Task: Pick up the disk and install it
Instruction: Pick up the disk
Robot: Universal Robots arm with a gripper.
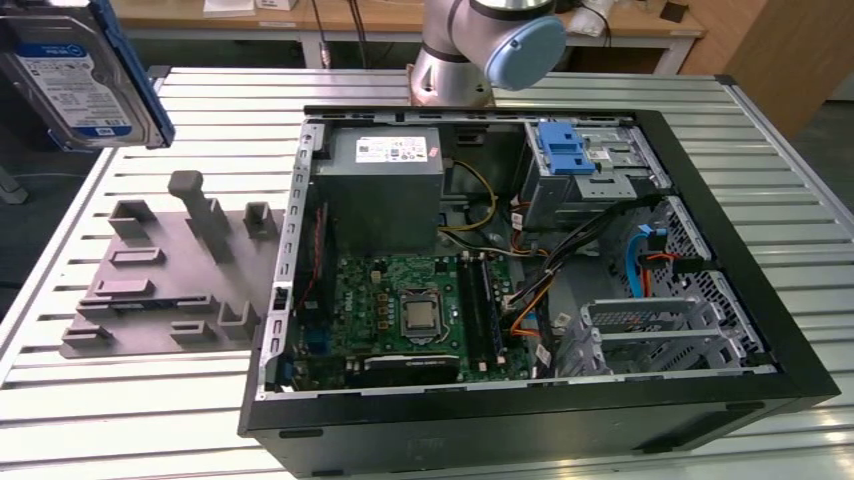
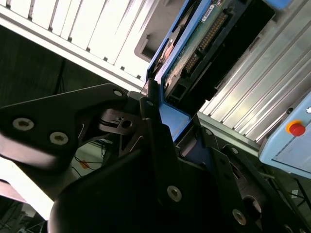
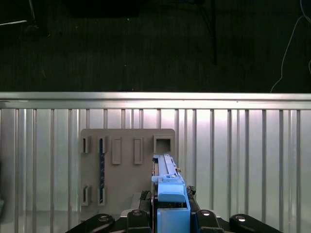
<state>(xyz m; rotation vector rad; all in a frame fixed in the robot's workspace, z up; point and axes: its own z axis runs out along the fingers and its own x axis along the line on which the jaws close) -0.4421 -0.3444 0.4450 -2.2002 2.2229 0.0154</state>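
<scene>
Fingers (image 2: pixel 154 121) of the gripper (image 2: pixel 172 116) are pressed together on the disk (image 2: pixel 204 39), pinching its blue plastic carrier frame from both sides. The drive's green circuit board and connector pins face the second wrist view. In the first wrist view the gripper (image 3: pixel 170 206) holds the disk (image 3: pixel 167 174) edge-on above a grey fixture plate (image 3: pixel 126 165) with several slots and a square pocket. In the exterior view the disk (image 1: pixel 74 70) hangs in the upper left of the frame, clear of the surface, its white-and-blue label facing the camera. Below it, at left centre, the fixture plate (image 1: pixel 160 280) lies flat on the slatted metal table (image 1: pixel 134 410). Just to the plate's right the open computer case (image 1: pixel 747 250) lies on its side, well apart from the disk. Inside it are a grey power supply (image 1: pixel 384 190), a green motherboard (image 1: pixel 400 310) and a blue latch (image 1: pixel 567 150) on a metal drive cage. The arm's base (image 1: pixel 481 50) stands at top centre.
</scene>
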